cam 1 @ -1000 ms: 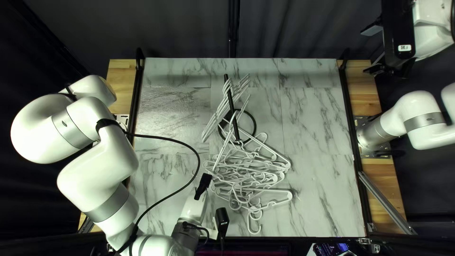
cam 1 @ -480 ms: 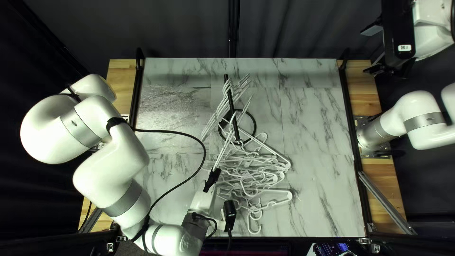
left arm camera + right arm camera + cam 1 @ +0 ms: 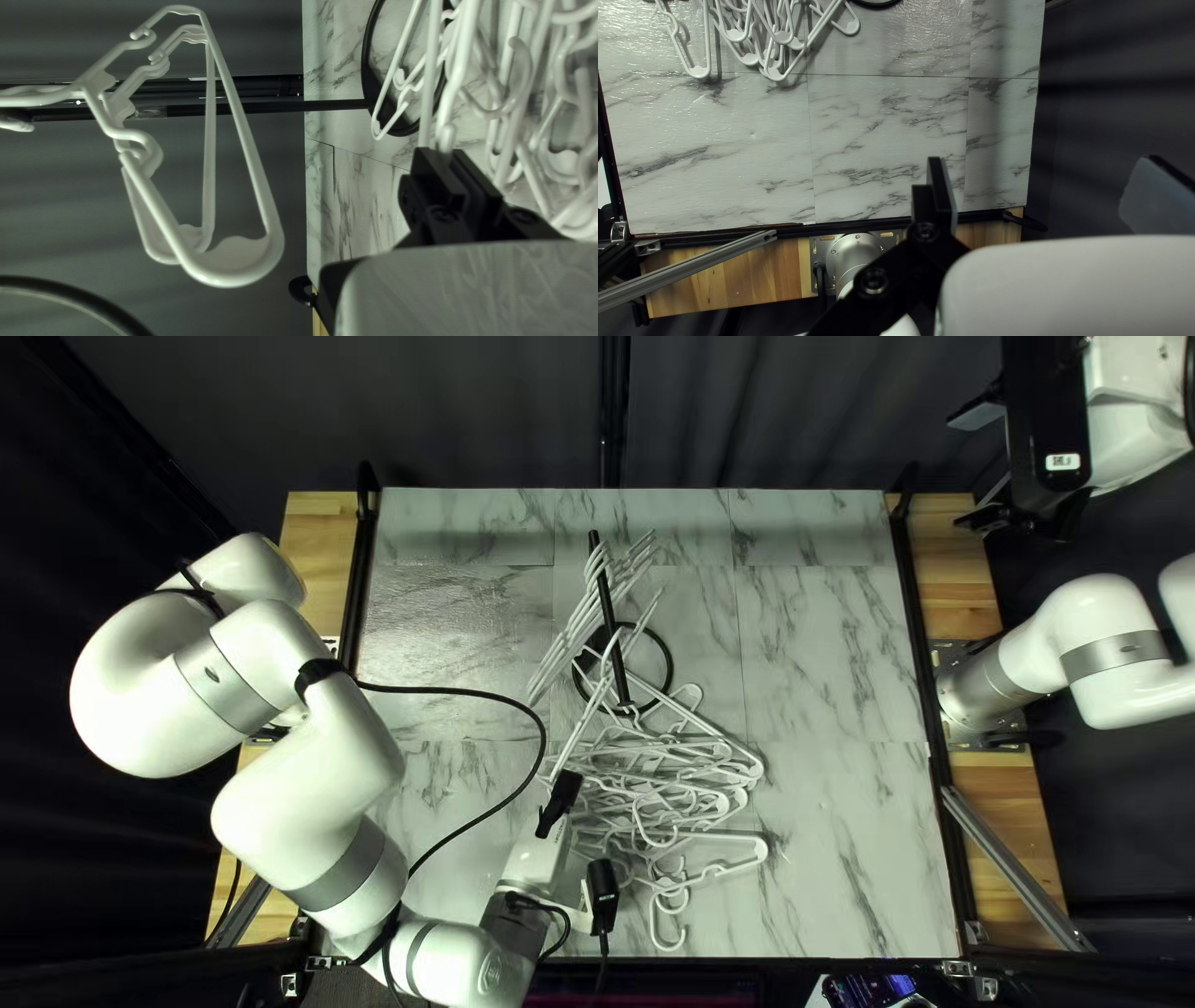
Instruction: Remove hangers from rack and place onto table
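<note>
White, the hanger (image 3: 446,132) sits pinched in the nearer left claw (image 3: 446,153), slanting toward one o'clock in the top left view, beside the rack (image 3: 608,597); the right claw (image 3: 1046,167) gapes, well apart.

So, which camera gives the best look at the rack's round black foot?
The top left view: nearly the whole ring of the foot shows there, though hangers partly cover it. The left wrist view catches only part, behind hangers; the right wrist view shows just a sliver of its edge.
</note>
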Available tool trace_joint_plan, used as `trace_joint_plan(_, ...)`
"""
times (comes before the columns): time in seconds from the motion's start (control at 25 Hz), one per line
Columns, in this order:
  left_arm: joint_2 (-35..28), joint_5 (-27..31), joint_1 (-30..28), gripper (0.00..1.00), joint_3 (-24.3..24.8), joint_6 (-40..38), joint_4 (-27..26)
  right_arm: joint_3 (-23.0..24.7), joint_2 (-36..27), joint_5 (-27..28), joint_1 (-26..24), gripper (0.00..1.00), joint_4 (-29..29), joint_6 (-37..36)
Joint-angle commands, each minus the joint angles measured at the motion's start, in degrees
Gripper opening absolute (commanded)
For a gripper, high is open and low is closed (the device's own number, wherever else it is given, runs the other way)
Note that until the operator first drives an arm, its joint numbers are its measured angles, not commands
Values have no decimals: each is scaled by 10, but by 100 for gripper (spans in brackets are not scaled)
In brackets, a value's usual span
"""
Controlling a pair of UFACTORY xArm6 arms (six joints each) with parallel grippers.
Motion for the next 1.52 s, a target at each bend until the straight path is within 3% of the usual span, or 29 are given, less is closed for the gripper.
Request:
trace_joint_plan(0.04, 0, -10, 1, 0, 10, -11, 5, 0, 0, 0, 0, 100, 0, 0)
trace_joint_plan(0.2, -4, -17, 1, 0, 18, -14, 7, 0, 0, 0, 0, 100, 0, 0)
trace_joint_plan(0.24, -7, -21, 2, 85, 21, -14, 7, 0, 0, 0, 0, 100, 0, 0)
trace_joint_plan(0.28, -10, -23, 2, 100, 23, -14, 6, 0, 0, 0, 0, 100, 0, 0)
trace_joint_plan(0.64, -34, -45, 19, 100, 7, 8, -33, 0, 0, 0, 0, 100, 0, 0)
trace_joint_plan(0.96, -89, -76, 1, 100, 47, -19, -24, 0, 0, 0, 0, 100, 0, 0)
trace_joint_plan(1.16, -97, -93, -12, 100, 47, -26, -14, 0, 0, 0, 0, 100, 0, 0)
trace_joint_plan(1.52, -137, -171, 20, 100, 79, -84, -25, 0, 0, 0, 0, 100, 0, 0)
